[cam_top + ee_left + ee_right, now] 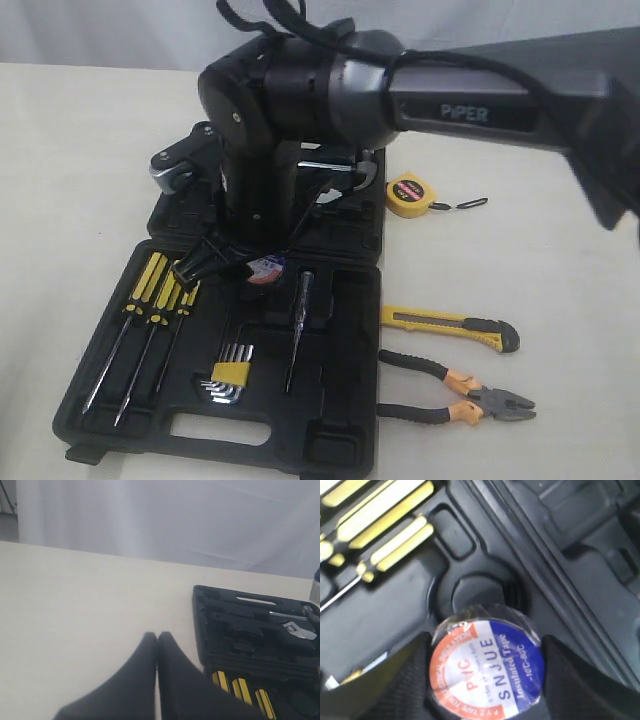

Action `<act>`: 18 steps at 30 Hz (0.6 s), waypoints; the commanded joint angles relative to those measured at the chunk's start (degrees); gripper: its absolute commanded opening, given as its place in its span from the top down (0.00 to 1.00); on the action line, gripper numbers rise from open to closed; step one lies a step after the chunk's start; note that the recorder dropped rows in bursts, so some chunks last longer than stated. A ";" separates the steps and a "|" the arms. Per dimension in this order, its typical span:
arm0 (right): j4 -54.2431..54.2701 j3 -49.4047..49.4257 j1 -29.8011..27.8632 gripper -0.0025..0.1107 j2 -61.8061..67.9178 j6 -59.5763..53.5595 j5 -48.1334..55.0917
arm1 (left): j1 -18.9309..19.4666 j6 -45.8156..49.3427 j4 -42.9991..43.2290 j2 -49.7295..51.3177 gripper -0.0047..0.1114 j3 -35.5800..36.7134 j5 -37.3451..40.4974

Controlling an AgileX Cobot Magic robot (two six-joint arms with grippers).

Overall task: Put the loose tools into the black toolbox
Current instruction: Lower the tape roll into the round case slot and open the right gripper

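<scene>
Tape roll [487, 667] was clamped in your right pincer [487, 680], one finger on each side, label facing the wrist camera. It hung just over the round recess [475, 592] in the toolbox [335, 405], beside the screwdrivers [150, 315]. Couldn't tell whether it touched the recess. Your right arm spanned the open case from the right. Your left pincer [156, 639] was closed, fingertips together, holding nothing, over bare bench [80, 180] near the toolbox edge. Tape measure [408, 193], knife [450, 328] and pliers [455, 392] lay on the bench right of the case. The measure was by the far half, knife and pliers by the near half, knife just behind pliers.
</scene>
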 commanded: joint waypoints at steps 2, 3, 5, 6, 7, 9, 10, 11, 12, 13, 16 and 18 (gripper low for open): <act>0.21 -3.56 0.60 0.91 4.30 0.45 0.36 | -0.33 0.02 0.25 0.23 0.96 -0.30 0.00; 0.21 -4.05 0.91 0.91 4.80 0.45 0.54 | -0.33 0.02 0.25 0.23 0.96 -0.30 0.00; 0.05 -4.20 1.05 0.91 5.43 0.45 0.41 | -0.33 0.02 0.25 0.23 0.96 -0.30 0.00; 0.05 -4.20 1.09 0.91 5.64 0.45 0.29 | -0.33 0.02 0.25 0.23 0.96 -0.30 0.00; 0.05 -4.30 1.09 0.91 5.75 0.45 0.00 | -0.33 0.02 0.25 0.23 0.96 -0.30 0.00; 0.05 -4.29 1.09 0.91 5.88 0.45 0.00 | -0.33 0.02 0.25 0.23 0.96 -0.30 0.00; 0.05 -4.29 1.09 0.91 5.98 0.45 0.00 | -0.33 0.02 0.25 0.23 0.96 -0.30 0.00; 0.05 -4.29 1.09 0.91 5.98 0.64 0.00 | -0.33 0.02 0.25 0.23 0.96 -0.30 0.00; 0.05 -4.29 1.09 0.89 5.98 0.64 0.00 | -0.33 0.02 0.25 0.23 0.96 -0.30 0.00; 0.05 -4.29 1.09 0.85 5.98 0.52 0.00 | -0.33 0.02 0.25 0.23 0.96 -0.30 0.00; -0.24 -4.29 1.09 0.63 5.98 0.52 -0.14 | -0.33 0.02 0.25 0.23 0.96 -0.30 0.00; -0.24 -4.29 1.09 0.48 5.98 0.52 -0.92 | -0.33 0.02 0.25 0.23 0.96 -0.30 0.00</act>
